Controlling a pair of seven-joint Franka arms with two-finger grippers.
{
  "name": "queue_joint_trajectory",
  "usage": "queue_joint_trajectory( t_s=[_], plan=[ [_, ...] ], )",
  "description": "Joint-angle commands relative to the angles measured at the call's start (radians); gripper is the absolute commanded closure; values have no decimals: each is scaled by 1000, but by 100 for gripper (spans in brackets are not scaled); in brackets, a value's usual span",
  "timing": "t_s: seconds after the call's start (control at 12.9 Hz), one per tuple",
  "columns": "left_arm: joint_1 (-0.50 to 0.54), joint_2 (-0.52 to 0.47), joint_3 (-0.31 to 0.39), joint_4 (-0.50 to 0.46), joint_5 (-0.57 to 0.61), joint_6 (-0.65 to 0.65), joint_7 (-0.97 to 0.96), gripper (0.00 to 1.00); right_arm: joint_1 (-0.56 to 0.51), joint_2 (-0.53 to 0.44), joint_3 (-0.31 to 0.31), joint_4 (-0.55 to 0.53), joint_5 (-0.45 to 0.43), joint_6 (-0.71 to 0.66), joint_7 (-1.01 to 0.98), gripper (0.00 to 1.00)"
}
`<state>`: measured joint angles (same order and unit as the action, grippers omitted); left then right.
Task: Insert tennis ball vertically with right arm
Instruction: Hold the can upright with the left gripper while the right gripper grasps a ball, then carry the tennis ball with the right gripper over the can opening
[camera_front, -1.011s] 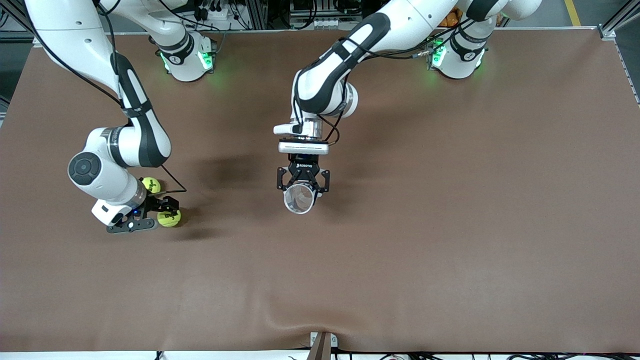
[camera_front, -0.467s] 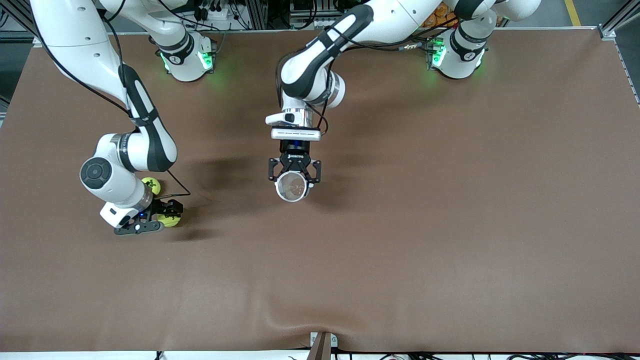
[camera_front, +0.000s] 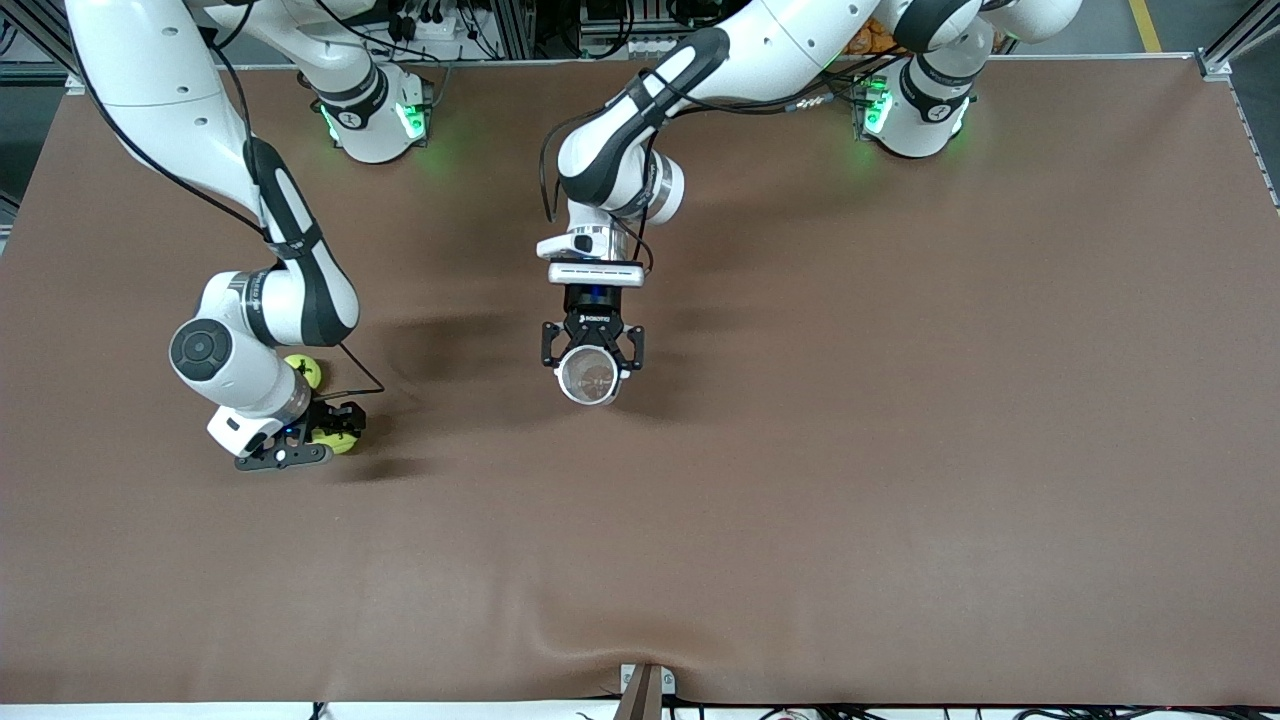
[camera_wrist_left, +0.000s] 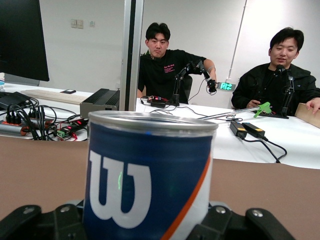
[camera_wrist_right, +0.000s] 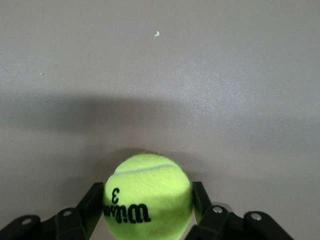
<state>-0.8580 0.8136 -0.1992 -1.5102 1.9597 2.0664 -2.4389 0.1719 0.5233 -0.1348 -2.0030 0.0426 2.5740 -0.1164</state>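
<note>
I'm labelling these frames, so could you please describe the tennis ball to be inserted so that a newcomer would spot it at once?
Look at the right arm's end of the table. The right gripper is low there, its fingers either side of the tennis ball. The other ball, farther from the front camera, lies free.

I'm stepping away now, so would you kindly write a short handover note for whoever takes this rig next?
Left gripper: shut on the tennis ball can, held upright above mid-table, mouth open upward.
Right gripper: down at the table near the right arm's end, fingers on either side of a tennis ball.
Second ball: on the table beside it, farther from the front camera.
Done: can held ready, ball framed.
Left: lift the ball, carry it over the can, drop it in.
</note>
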Motion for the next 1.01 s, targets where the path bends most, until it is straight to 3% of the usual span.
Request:
queue_joint_trajectory(
  t_s=[0.0, 0.23, 0.54, 0.78, 0.93],
  plan=[
    [-13, 50, 9, 42, 67, -49, -41, 36, 9, -3, -5, -17, 11, 26, 3, 33],
    [-19, 78, 9, 44, 84, -86, -52, 36, 9, -3, -5, -17, 11, 26, 3, 44],
    [-19, 110, 11, 45, 133, -115, -88, 36, 9, -16, -5, -13, 11, 11, 4, 88],
    [-19, 121, 11, 47, 146, -123, -98, 36, 17, -58, -5, 1, 11, -21, 1, 89],
    [-21, 124, 11, 47, 148, -124, -100, 36, 26, -83, -6, 61, 10, -139, 4, 89]
  ],
)
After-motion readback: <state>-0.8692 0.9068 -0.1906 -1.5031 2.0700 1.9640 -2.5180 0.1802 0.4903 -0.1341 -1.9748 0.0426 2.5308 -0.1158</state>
